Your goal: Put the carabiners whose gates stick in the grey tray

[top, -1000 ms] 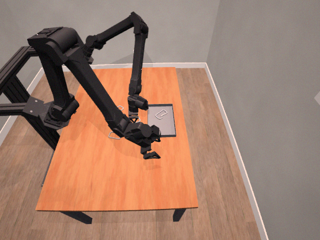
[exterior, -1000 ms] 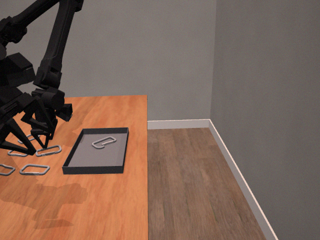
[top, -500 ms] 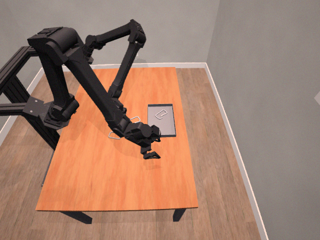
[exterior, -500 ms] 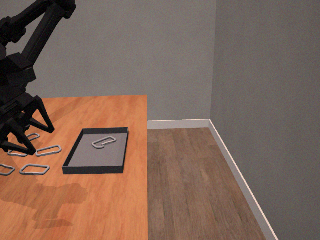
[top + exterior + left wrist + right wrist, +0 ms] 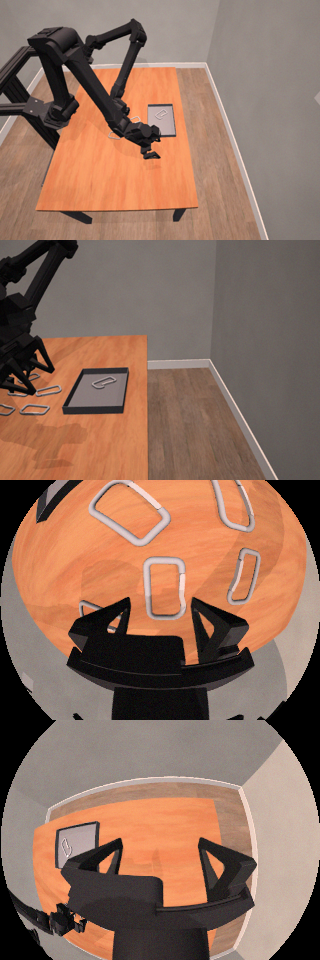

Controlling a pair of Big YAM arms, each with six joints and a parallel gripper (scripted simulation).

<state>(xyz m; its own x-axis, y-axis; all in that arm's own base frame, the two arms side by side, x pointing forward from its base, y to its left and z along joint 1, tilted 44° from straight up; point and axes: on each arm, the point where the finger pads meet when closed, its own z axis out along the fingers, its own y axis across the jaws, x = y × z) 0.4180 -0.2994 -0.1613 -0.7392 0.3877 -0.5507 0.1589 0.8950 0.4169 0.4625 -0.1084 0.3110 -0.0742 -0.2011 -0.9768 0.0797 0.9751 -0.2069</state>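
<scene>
"Where is the middle carabiner (image 5: 147, 587) relative to the left gripper (image 5: 127, 111) (image 5: 20, 383) (image 5: 160, 601) (image 5: 79, 920)?"

"On the table (image 5: 111, 178) (image 5: 111, 441) (image 5: 50, 555) (image 5: 165, 820), framed between the two fingertips in the left wrist view. The fingers stand apart, clamped on nothing; how high they hang above it cannot be told."

"And its neighbors?"

"Four more lie around it on the wood (one at lower left is partly hidden behind a finger). The upper-left carabiner (image 5: 114, 526) is nearer the tray (image 5: 168, 135) (image 5: 93, 409) (image 5: 62, 497) (image 5: 77, 825)."

"Anything inside the tray?"

"One, the tray carabiner (image 5: 159, 111) (image 5: 96, 387) (image 5: 63, 847), lying on the floor of it, gate swung inward, well apart from the left gripper."

"The right gripper (image 5: 159, 149) (image 5: 43, 381) (image 5: 160, 841)?"

"Raised above the table, fingers wide apart, nothing between them."
</scene>
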